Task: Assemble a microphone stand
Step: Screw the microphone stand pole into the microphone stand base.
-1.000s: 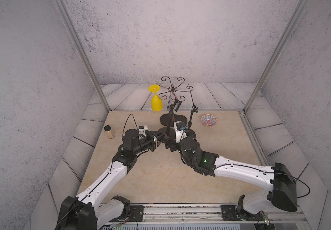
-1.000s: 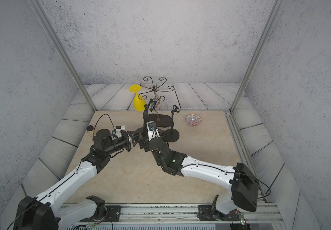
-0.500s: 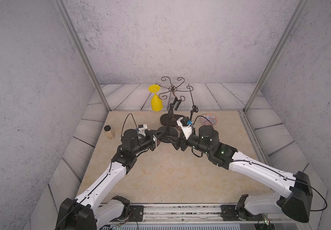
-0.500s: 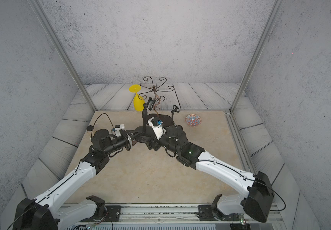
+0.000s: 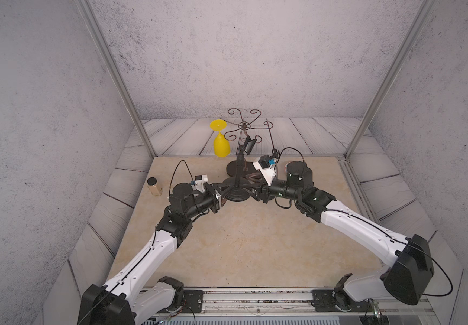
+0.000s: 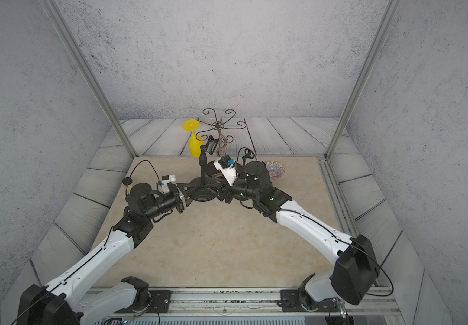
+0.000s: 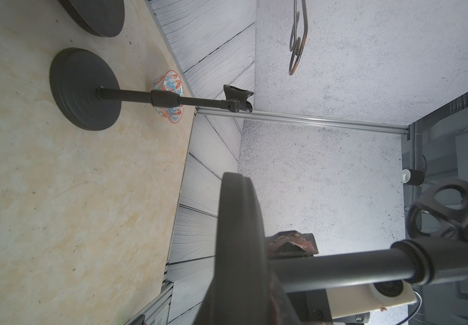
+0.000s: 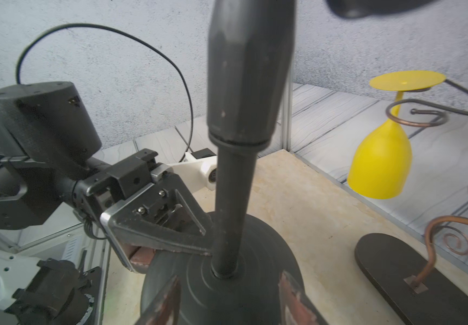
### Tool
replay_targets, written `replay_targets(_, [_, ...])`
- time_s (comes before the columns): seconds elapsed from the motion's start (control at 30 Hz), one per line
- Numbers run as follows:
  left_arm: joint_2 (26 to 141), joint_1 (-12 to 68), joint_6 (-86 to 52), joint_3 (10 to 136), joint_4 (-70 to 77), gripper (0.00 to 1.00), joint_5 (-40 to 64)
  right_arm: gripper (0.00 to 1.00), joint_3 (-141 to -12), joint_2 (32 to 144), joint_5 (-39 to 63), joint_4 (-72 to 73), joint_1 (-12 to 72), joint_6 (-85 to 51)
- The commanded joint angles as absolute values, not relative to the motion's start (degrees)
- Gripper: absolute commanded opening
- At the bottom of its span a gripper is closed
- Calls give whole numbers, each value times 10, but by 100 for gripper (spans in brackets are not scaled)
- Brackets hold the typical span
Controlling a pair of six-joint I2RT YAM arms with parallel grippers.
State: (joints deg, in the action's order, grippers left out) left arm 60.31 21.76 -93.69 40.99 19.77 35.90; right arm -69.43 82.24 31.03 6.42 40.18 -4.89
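Note:
A black microphone stand is held upright in the air over mid-table: round base, pole, clip on top. My left gripper comes in from the left and is shut on the rim of that base, one finger over it and one under. My right gripper reaches in from the right, low over the base. Its fingers stand apart on either side of the pole without touching it. In the left wrist view the base shows edge-on with the pole.
A second black stand with its clip stands behind my right arm. A wire glass rack on an oval base holds a yellow glass. A patterned bowl sits back right, a small jar at left.
My right arm has swung out to the right and brought its gripper in low at the stand from that side, its jaws narrowing. The left gripper has kept its hold on the base.

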Motion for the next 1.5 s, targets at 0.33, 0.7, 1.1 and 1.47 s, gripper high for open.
replay_targets(0.33, [593, 215, -949, 430, 273, 0, 371, 30, -773, 902, 409, 87, 376, -57])
replay_targets(0.7, [609, 215, -945, 434, 282, 0, 370, 4, -752, 904, 379, 130, 385, -115])
replay_targets(1.1, [614, 216, -916, 427, 272, 0, 353, 0, -750, 949, -442, 148, 638, -254])
replay_targets(1.47, [605, 215, -904, 421, 258, 0, 337, 44, -779, 968, -424, 180, 673, -213])
